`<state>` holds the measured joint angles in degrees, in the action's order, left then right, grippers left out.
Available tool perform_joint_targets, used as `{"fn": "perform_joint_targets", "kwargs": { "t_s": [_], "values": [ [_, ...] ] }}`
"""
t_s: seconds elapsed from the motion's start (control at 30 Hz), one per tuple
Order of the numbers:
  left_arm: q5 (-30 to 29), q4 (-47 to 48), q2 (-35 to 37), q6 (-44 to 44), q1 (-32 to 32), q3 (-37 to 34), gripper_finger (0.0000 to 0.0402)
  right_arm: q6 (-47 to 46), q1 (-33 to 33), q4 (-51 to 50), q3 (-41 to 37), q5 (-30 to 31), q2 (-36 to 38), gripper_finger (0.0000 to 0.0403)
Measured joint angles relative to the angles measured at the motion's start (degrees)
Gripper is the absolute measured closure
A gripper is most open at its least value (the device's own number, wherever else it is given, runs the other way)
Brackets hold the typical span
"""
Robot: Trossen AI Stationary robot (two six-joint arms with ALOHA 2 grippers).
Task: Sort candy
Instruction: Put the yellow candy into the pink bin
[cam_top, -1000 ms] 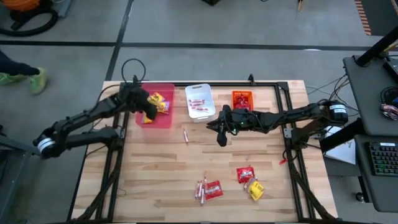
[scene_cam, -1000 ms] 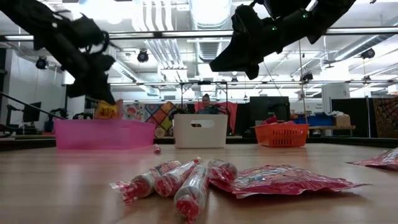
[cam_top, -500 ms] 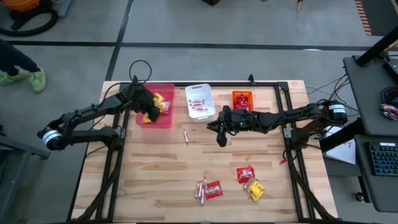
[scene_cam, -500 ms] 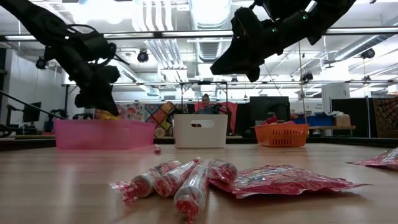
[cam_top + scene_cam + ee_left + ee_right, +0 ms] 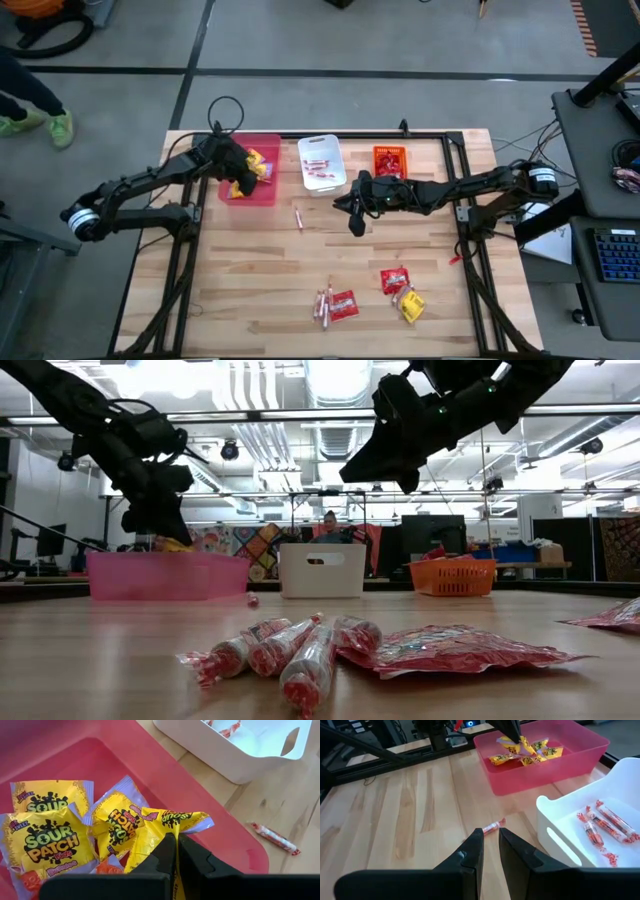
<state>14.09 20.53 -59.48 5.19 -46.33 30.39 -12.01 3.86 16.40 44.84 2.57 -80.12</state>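
Note:
My left gripper [image 5: 239, 178] is over the pink bin [image 5: 262, 196], shut on a yellow square packet [image 5: 165, 822]. More yellow packets [image 5: 47, 837] lie on the bin's floor. My right gripper [image 5: 490, 839] is open by a narrow gap and hovers above the table, just short of a lone pinkish-red stick [image 5: 494, 826] that lies flat on the wood [image 5: 298, 216]. Near the table's near edge lie a bunch of sticks [image 5: 324, 304], red packets [image 5: 394, 279] and a yellow packet [image 5: 411, 307]. My left gripper pinches the yellow packet by one edge [image 5: 172, 837] between its two fingers, coming from above and pointing down into the pink bin. The packet hangs crumpled below the fingertips, over the other yellow packets; whether its lower end rests on them, I cannot tell.
A white bin [image 5: 303, 170] with sticks in it and an orange bin [image 5: 389, 160] with red packets stand beside the pink one along the far edge. A black frame rail [image 5: 470, 215] runs along the table's sides. Bare wood lies across the table's middle.
My left gripper has carried the yellow packet a little way down into the pink bin, then stayed still. My right arm has kept still.

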Motion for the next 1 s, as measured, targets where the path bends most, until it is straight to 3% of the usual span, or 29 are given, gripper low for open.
{"fn": "perform_joint_targets", "kwargs": {
  "t_s": [0.6,1.0],
  "values": [
    [0.02,-0.28,0.00,0.02,-0.01,0.00,0.0401,6.06,0.02,3.78,0.00,0.02,0.00,0.0351],
    [0.45,-2.56,0.00,-1.70,-0.01,-0.04,0.0401,2.16,-0.31,3.77,-0.11,0.05,-0.69,0.0351]
  ]
}}
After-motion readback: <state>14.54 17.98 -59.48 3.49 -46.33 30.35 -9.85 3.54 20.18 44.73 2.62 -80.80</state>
